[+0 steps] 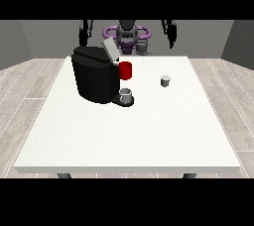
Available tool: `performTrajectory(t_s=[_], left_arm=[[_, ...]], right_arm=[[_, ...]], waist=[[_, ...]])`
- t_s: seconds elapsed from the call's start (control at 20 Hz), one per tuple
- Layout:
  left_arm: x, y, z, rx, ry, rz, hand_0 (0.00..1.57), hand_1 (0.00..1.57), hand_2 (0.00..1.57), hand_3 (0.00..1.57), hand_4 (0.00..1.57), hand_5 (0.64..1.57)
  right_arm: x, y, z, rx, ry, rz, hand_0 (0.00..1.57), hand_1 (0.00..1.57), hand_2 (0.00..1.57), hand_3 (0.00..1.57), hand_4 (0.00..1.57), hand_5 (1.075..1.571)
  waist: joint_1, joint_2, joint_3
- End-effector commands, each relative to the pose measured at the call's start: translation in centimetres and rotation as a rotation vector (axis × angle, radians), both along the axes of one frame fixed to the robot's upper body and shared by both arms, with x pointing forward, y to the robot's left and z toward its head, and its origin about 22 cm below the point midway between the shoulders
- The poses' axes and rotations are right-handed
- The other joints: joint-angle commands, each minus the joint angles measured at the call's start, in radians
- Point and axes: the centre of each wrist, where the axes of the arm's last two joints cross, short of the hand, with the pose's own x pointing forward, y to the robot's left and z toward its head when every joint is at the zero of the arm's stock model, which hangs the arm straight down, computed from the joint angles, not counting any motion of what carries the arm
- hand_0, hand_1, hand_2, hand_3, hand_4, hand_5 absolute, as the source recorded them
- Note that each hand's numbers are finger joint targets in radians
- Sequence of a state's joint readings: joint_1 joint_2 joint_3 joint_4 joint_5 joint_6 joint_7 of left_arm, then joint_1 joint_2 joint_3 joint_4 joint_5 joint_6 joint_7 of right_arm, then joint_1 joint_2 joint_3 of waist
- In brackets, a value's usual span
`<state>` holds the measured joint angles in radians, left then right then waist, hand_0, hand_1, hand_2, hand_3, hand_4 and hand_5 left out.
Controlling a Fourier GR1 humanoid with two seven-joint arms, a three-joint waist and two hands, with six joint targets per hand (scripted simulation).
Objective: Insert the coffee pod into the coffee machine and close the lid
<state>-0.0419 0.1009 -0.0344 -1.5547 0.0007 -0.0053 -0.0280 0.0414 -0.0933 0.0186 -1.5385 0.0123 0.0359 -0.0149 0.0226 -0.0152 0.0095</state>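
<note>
Two black hands hang raised behind the table's far edge, one at the view's left (85, 32) and one at the view's right (170, 32); whether their fingers are straight or curled cannot be told. The coffee machine (94, 74), a rounded glossy black block, stands at about ten o'clock from the table's middle, its grey lid (110, 49) tilted up and open, a red part (125, 70) at its front. A small grey cup (126, 95) sits on its base. The coffee pod (165, 81), a small pale cylinder, stands apart at two o'clock. The white table (129, 136) is smooth and matte, over pale wood-plank flooring (22, 96) with grey walls (39, 36).
</note>
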Motion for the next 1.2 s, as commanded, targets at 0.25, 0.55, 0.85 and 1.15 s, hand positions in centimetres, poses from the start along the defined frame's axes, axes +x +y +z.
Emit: performTrajectory(t_s=[0.25,0.55,0.85,1.15], left_arm=[[0.4,3.6,0.1,-0.074,-0.066,0.002,0.00,0.00,0.00,0.00,0.30,1.571],[-1.4,3.6,-1.9,0.044,-0.080,-0.014,0.00,0.00,0.00,0.00,0.26,1.571],[3.0,7.6,3.5,0.190,-0.054,0.015,0.00,0.00,0.00,0.00,0.00,1.571],[5.6,8.3,1.9,0.209,0.029,0.020,0.00,0.00,0.00,0.00,0.00,1.571]], right_arm=[[0.1,0.1,0.0,0.029,0.020,-0.024,0.00,0.00,0.00,0.00,0.13,1.571],[0.0,0.3,0.1,0.075,-0.128,-0.219,0.00,0.00,0.00,0.00,0.14,1.571],[1.5,0.5,1.7,0.078,-0.132,-0.181,0.00,0.00,0.00,0.00,0.18,1.571],[2.4,2.0,3.2,0.116,-0.197,-0.135,0.00,0.00,0.00,0.00,0.19,1.571]], waist=[[-0.037,-0.013,-0.0096],[-0.049,-0.029,-0.0096],[-0.082,0.009,-0.0093],[-0.146,0.084,-0.0096]])
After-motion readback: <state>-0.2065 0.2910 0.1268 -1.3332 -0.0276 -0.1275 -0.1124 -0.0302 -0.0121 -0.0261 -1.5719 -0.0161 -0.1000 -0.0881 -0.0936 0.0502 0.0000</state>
